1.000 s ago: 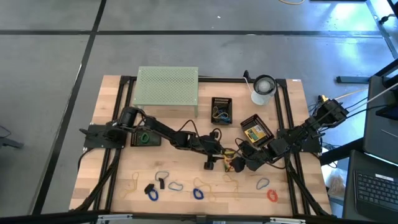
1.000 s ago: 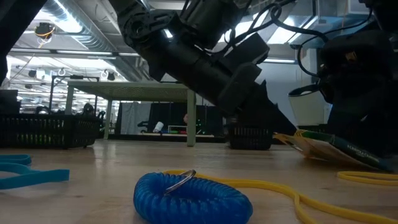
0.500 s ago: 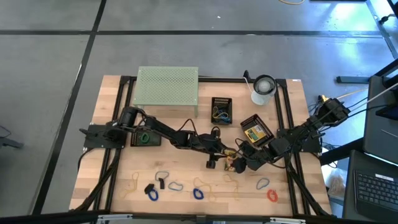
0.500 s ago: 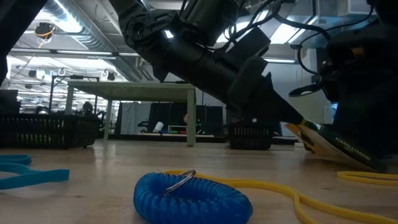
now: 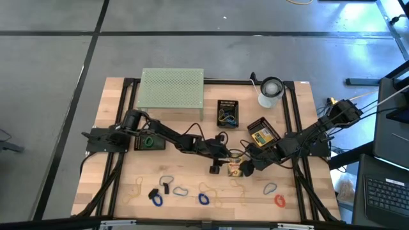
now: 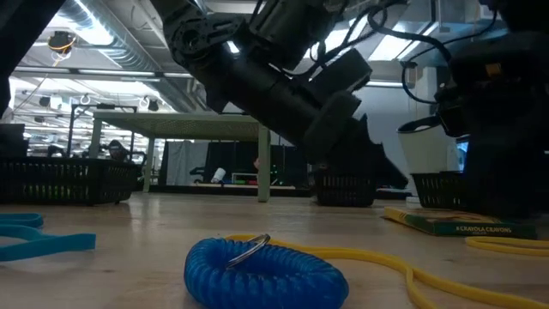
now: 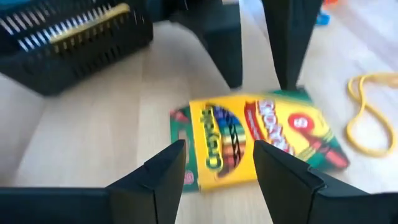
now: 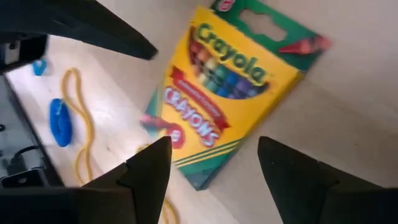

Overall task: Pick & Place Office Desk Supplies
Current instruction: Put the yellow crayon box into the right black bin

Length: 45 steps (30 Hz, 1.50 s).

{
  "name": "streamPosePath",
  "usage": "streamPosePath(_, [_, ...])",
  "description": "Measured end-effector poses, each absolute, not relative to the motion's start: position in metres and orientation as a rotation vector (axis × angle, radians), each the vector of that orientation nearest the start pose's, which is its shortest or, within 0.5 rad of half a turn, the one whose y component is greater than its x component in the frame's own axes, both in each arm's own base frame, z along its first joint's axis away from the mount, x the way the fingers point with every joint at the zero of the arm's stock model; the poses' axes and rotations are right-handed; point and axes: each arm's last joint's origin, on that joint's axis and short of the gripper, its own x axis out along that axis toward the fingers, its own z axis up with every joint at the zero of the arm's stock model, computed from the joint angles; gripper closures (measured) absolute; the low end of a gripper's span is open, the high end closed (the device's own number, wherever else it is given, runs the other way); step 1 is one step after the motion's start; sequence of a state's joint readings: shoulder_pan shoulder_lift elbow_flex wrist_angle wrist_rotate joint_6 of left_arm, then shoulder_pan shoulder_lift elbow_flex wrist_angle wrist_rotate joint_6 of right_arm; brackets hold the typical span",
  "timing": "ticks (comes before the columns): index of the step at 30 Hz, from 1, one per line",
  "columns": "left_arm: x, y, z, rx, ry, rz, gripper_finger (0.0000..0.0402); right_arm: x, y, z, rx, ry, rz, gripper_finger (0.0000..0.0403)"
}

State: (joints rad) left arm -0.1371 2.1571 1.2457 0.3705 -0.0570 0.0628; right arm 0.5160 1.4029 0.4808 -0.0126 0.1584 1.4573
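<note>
so the wooden table (image 5: 115, 128) is the biggest thing here, and I'll place everything off the crayon box (image 5: 236, 168) lying flat on it, a bit toward the near edge from the middle. Well off from that box toward the far edge and the left arm's side is the big pale-green mesh stand (image 5: 172, 89), and the white bin (image 5: 270, 91) stands near the far right corner. The two dark arms come in from opposite sides and meet right over the box: the left gripper (image 5: 222, 167) sits just beside it on the left, the right gripper (image 5: 246, 167) just beside it on the right. Both have their fingers partly open with nothing between them; each wrist view looks straight past its own open fingers at the box flat on the wood (image 7: 255, 140) (image 8: 230, 87). A black basket (image 5: 227, 112) sits between the box and the far edge, and a second crayon box (image 5: 262, 137) lies in a black tray just past the right gripper. Toward the near edge from the box there's a row of little stuff: a blue coil (image 5: 203, 199), another blue loop (image 5: 270, 188), a red loop (image 5: 279, 200), a small black clip (image 5: 165, 188) and thin yellow rubber bands (image 5: 238, 184). In the low view the blue coil (image 6: 264, 268) is right up front
</note>
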Motion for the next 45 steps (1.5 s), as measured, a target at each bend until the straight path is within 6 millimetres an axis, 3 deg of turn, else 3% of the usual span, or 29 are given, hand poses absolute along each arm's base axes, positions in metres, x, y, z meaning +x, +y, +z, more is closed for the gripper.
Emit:
streamPosePath(6, [0.432, -0.064, 0.107, 0.135, 0.699, -0.109, 0.0217, 0.197, 0.108, 0.124, 1.047, 0.975, -0.407, 0.016])
streamPosePath(13, [0.428, -0.082, 0.104, 0.097, 0.71, -0.095, 0.0205, 0.196, 0.108, 0.124, 1.053, 0.998, -0.41, 0.016])
streamPosePath(24, [0.43, -0.077, 0.104, -0.018, 0.702, -0.058, 0.0141, 0.195, 0.108, 0.124, 1.077, 1.041, -0.391, 0.016])
streamPosePath(33, [0.439, -0.077, 0.088, 0.024, 0.613, -0.051, 0.0139, 0.199, 0.104, 0.125, 1.085, 1.05, -0.361, 0.016])
streamPosePath(45, [0.443, -0.075, 0.09, 0.048, 0.535, -0.02, 0.0139, 0.202, 0.099, 0.125, 1.059, 0.964, -0.403, 0.016])
